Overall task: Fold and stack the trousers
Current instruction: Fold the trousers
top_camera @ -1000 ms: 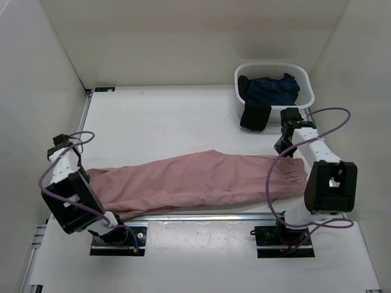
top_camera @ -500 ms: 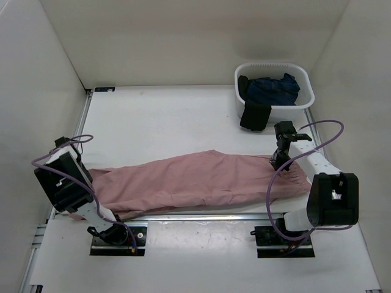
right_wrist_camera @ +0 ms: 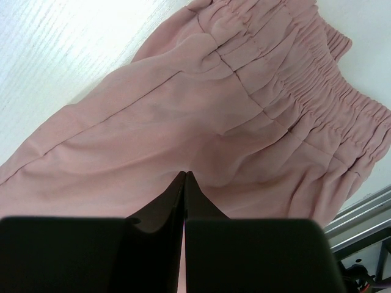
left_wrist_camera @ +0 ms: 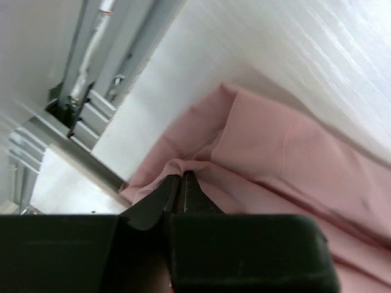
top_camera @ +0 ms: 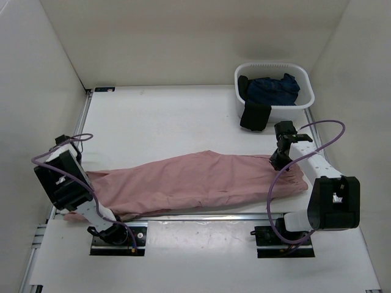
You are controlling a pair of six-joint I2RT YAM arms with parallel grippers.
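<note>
Trousers (top_camera: pixel 195 180) – pink, laid out flat and lengthwise across the near part of the table (top_camera: pixel 171 116), just beyond the rail (top_camera: pixel 201 217) at the near edge. Waistband (right_wrist_camera: pixel 317 79) at the right end, gathered and elastic. Leg ends at the left, one leg lying over the other.

Left gripper (left_wrist_camera: pixel 180 183) – low at the left end of the trousers, close to the table's corner. Jaws closed. A small pucker of pink cloth bunches up right at the tips, so it is pinching the leg fabric near the hem. In the top view this gripper is hidden under its own arm.

Right gripper (right_wrist_camera: pixel 184 177) – at the far right of the trousers, just short of the waistband. Jaws fully closed, tips meeting in a thin line a little above the cloth. No cloth is caught between them.

Basket (top_camera: pixel 305 101) – white, at the far right of the table, well apart from the trousers. Navy garment (top_camera: pixel 272 90) inside it. Black garment (top_camera: pixel 255 116) hangs over its near-left wall, down to the table.
</note>
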